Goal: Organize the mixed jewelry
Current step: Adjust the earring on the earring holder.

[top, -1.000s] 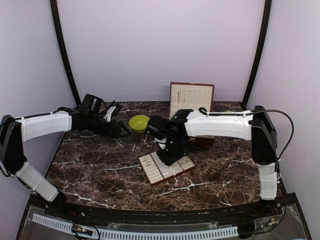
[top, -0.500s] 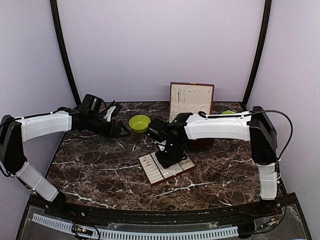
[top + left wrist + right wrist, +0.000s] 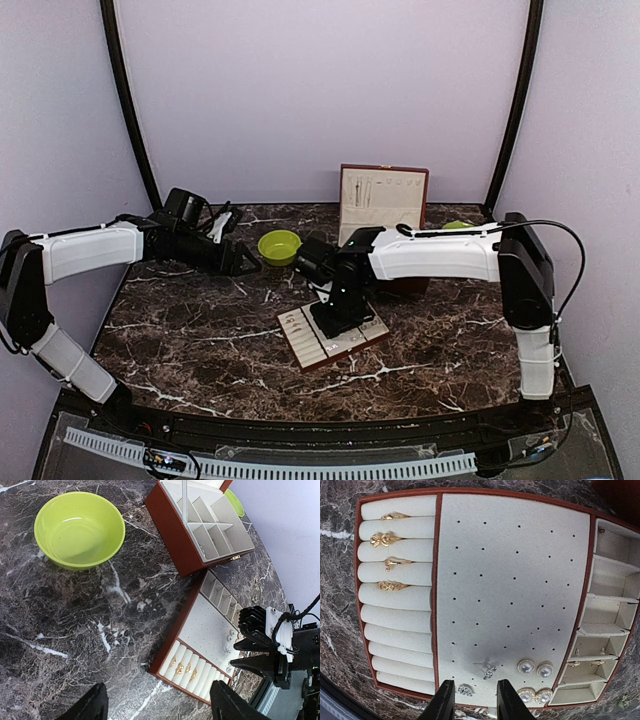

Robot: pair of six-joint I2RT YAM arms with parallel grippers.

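The right gripper [image 3: 474,685] is held slightly open over a silver stud [image 3: 489,672], apparently for pickup; the left gripper [image 3: 159,685] is parked open, far left.

Can't make out jewelry [image 3: 489,672] in top view, too small. See only part of tray [image 3: 300,345], rest under right arm [image 3: 430,255]. Lose right pincer [image 3: 475,682] base at btm of R wrist view. Lose left pincer [image 3: 159,685] likewise in L wrist view, box [image 3: 175,535] at top, most of plate [image 3: 234,502] behind box.
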